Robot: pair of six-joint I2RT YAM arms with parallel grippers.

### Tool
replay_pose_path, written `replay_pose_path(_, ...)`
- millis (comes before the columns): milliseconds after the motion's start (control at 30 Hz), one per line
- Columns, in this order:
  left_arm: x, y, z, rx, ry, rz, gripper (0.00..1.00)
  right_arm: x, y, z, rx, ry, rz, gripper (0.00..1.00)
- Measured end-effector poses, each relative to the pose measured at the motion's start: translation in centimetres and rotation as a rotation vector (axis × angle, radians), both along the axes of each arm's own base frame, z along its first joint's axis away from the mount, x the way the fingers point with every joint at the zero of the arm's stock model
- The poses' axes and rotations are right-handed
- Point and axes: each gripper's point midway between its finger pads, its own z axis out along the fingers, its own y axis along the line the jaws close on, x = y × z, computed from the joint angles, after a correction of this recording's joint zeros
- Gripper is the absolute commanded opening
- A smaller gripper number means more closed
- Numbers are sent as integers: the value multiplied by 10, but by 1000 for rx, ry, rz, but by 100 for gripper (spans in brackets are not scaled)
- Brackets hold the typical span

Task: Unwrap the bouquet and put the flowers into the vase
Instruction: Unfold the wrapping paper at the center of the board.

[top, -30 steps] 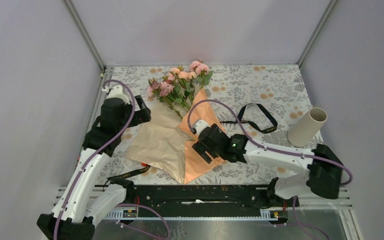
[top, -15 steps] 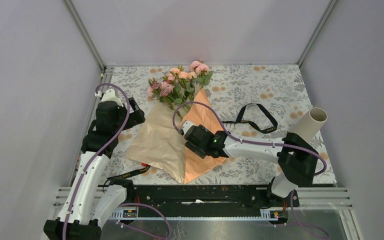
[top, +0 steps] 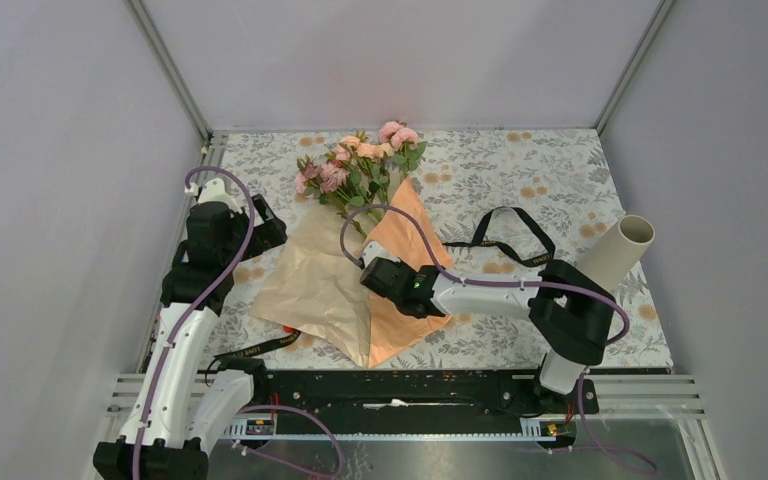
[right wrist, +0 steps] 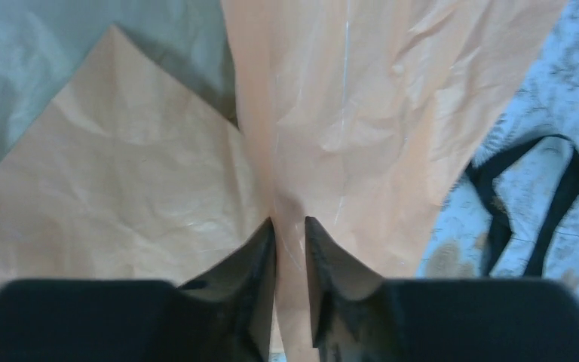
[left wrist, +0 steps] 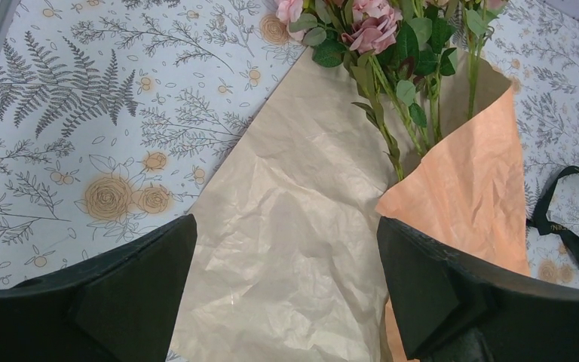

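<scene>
From above, with 12 o'clock at the far wall, my left end effector [left wrist: 284, 234] is at about 9 o'clock on the desk [top: 560, 170]. It is wide open and holds nothing. My two black fingers [left wrist: 136, 286] are far apart, and it hangs over the left edge of the tan paper [top: 315, 280].

The bouquet [top: 360, 240] lies flat near the middle of the desk. Its wrapping is only partly open. The tan paper is on the left side and reaches down to about 6 o'clock. The flowers [top: 360, 160] lie on the paper with their pink and peach heads pointing to 12 o'clock, past the top edge of the paper. Their thin green stems run down and go under the orange paper [top: 405, 225], which is on the right side.

My right end effector [right wrist: 290, 234] is down on the orange paper, near the middle of the bouquet. It is narrow. Its two fingers [right wrist: 249, 271] are almost together, and they pinch a raised fold of the orange paper between them.

A black ribbon [top: 510, 235] lies in a loose loop on the desk, just to the right of the orange paper. Another bit of ribbon [top: 250, 350] lies by the lower left corner of the tan paper.

The vase [top: 615, 252] is at 3 o'clock, near the right edge of the desk, well apart from the bouquet.
</scene>
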Motion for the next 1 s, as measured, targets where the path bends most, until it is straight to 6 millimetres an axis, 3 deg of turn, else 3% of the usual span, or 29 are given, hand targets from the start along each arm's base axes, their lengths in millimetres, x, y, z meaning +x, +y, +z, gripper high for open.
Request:
replay_pose_path(167, 0, -1, 0, -7, 0, -5, 99, 13, -7, 19, 11, -99, -70, 0)
replay_pose_path(367, 2, -5, -4, -19, 15, -22, 99, 27, -19, 65, 144, -176, -170, 0)
replay_pose_path(500, 4, -11, -10, -38, 41, -47, 99, 49, -53, 78, 281, -146, -319, 0)
replay_pose_path(633, 4, -15, -14, -53, 54, -65, 99, 64, -94, 60, 380, -78, -492, 1)
replay_pose_path(767, 3, -17, -16, -63, 59, -75, 99, 66, -130, 30, 422, -7, -654, 12)
replay_pose_path(833, 3, -19, -16, -67, 58, -80, 99, 64, -139, 21, 431, 13, -702, 29)
replay_pose_path(900, 3, -20, -17, -70, 59, -85, 99, 63, -141, 21, 448, 22, -717, 55)
replay_pose_path(1000, 2, -21, -17, -74, 60, -92, 99, 62, -137, 38, 506, 6, -701, 73)
